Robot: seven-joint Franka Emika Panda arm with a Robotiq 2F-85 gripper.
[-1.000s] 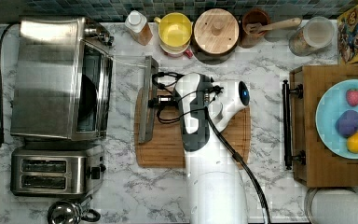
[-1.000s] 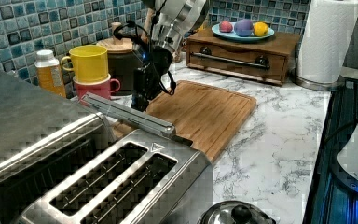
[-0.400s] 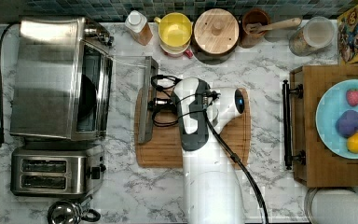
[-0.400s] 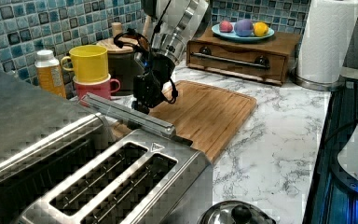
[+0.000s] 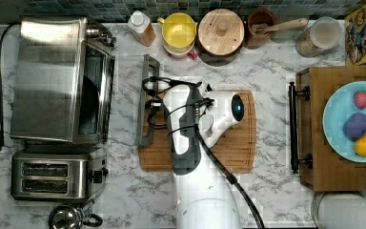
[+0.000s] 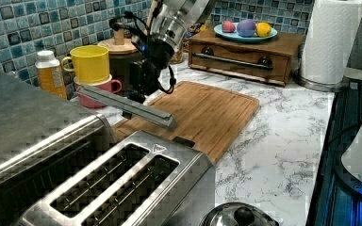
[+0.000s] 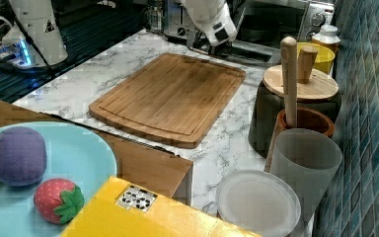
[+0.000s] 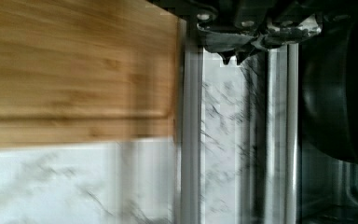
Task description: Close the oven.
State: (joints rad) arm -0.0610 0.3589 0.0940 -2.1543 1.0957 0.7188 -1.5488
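White-veined marble tabletop (image 5: 276, 62) under a blue mosaic-tile backsplash. The large brushed stainless-steel toaster oven (image 5: 52, 78) sits at 9 o'clock in the top view, its glass drop-down door (image 5: 126, 102) open but partly raised, with the steel bar handle (image 5: 145, 102) overhanging the near edge of the bamboo cutting board (image 5: 228, 143). The black claw (image 6: 141, 80) hangs just behind and over the handle, seen from the left view; whether its fingers are spread or pressed together I cannot tell, cables hide them.

Step in hand, as I judge it: get under the handle and lift. Best to contact near mid-bar so the door doesn't twist, then sweep up and toward the oven along the hinge arc, easing off before the glass meets the frame. The two-slot steel toaster (image 5: 57, 174) at 7 o'clock stays clear of the sweep.
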